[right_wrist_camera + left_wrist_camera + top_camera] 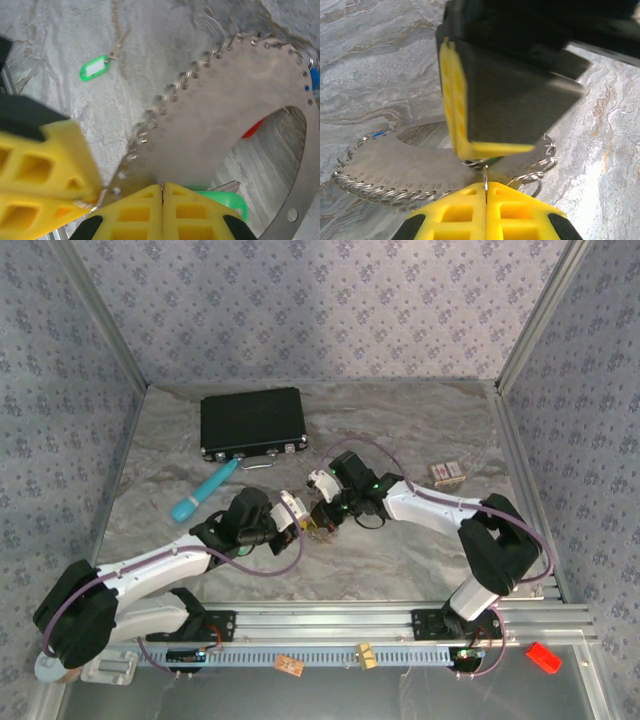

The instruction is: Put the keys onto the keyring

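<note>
The keyring [235, 95] is a wide, flat, silvery crescent with numbered holes and small wire rings along its rim [385, 170]. My left gripper [485, 192] is shut on one thin wire ring, seen edge-on. My right gripper [161, 192] is shut on a thin metal sliver at the keyring's edge. The two meet mid-table, left gripper [305, 520] against right gripper [328, 512]. A green key [227, 200] lies just under the right fingers. A red key [252, 129] and a blue key [314, 79] peek from under the plate. Another green key [94, 68] lies loose on the table.
A black case [252, 423] stands at the back with a teal tube [203, 492] in front of it. A small box [447, 474] sits behind the right arm. Patterned walls close the table on three sides.
</note>
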Controlling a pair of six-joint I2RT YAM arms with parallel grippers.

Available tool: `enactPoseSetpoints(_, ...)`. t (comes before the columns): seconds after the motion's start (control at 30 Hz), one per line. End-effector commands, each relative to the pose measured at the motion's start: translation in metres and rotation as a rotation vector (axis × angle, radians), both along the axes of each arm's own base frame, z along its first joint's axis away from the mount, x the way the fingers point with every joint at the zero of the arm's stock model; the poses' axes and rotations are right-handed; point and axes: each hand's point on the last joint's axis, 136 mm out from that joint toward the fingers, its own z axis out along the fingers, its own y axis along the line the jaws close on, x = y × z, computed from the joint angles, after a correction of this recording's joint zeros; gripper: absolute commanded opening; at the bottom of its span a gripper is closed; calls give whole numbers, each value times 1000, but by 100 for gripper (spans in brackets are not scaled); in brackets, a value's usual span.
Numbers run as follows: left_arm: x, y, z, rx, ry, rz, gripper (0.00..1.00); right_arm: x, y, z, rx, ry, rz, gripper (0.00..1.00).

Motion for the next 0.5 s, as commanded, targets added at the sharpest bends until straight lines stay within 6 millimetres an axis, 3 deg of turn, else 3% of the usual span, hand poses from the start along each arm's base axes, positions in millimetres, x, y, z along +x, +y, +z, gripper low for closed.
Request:
enactPoseSetpoints(0.0,3,-10,21,-87,-86,-21,0,6,3,12,75,52,-42,0)
enactPoseSetpoints(0.27,3,-10,24,-121,-98,-11,0,1,3,30,161,76,-19,0)
enactPoseSetpoints(0.47,12,-8,31,-189,-24,90,0,-5,-11,32,141,-3,-6,0)
